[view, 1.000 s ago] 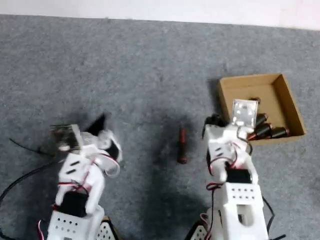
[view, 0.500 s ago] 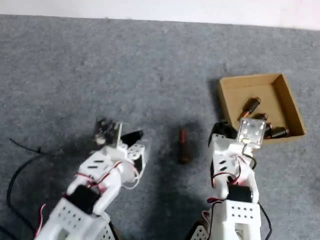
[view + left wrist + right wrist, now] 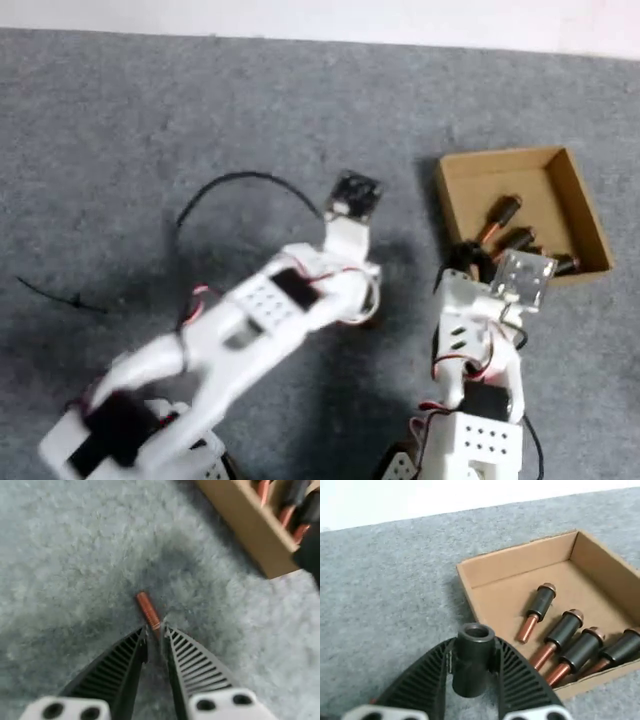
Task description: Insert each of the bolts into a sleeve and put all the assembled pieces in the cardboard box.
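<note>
Swings from the table's left side to its middle within the last second, bringing the left gripper [image 3: 156,631] over the loose bolt [image 3: 148,609] on the grey carpet [image 3: 60,540]. Holds fingers [image 3: 125,665] barely apart, tips astride the bolt's near end. Clamps an upright black sleeve [image 3: 471,667] in the right gripper [image 3: 474,650], near the cardboard box [image 3: 520,562] containing four assembled pieces [image 3: 566,630].

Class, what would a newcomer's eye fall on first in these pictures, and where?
The left arm stretches over the grey carpet, the left pincer at a copper bolt lying there. Beside the box, the right pincer grips a black sleeve; four assembled pieces lie inside the box.
</note>
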### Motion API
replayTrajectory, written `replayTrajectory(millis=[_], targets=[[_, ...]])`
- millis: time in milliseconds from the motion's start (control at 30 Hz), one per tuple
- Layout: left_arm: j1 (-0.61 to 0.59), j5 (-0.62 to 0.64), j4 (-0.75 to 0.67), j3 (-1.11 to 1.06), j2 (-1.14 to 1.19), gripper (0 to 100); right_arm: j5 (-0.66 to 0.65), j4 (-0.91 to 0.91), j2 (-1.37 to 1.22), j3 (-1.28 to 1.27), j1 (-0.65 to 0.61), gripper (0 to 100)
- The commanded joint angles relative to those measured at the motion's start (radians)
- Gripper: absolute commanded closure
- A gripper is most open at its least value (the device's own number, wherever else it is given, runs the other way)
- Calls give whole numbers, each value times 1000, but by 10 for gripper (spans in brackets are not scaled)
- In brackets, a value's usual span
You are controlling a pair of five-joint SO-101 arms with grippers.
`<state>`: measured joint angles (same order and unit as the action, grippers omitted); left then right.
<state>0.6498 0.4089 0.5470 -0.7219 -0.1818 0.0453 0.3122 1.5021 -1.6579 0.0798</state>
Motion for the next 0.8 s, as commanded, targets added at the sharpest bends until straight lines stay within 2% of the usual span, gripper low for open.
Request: replayTrajectory(millis=[0,67,200,300,500,767], targets=[[16,8,-20,99,71,899,-3,-24,33,10,16,994],[15,9,-11,116,102,836,-3,-24,42,10,16,994],[22,17,100,160,130,715,-3,-22,58,10,16,994],[33,74,164,186,131,706,-3,-22,59,10,16,994],[18,101,178,179,151,706,-3,-22,59,8,16,994],[-27,97,180,288,410,706,-3,-22,59,8,16,994]])
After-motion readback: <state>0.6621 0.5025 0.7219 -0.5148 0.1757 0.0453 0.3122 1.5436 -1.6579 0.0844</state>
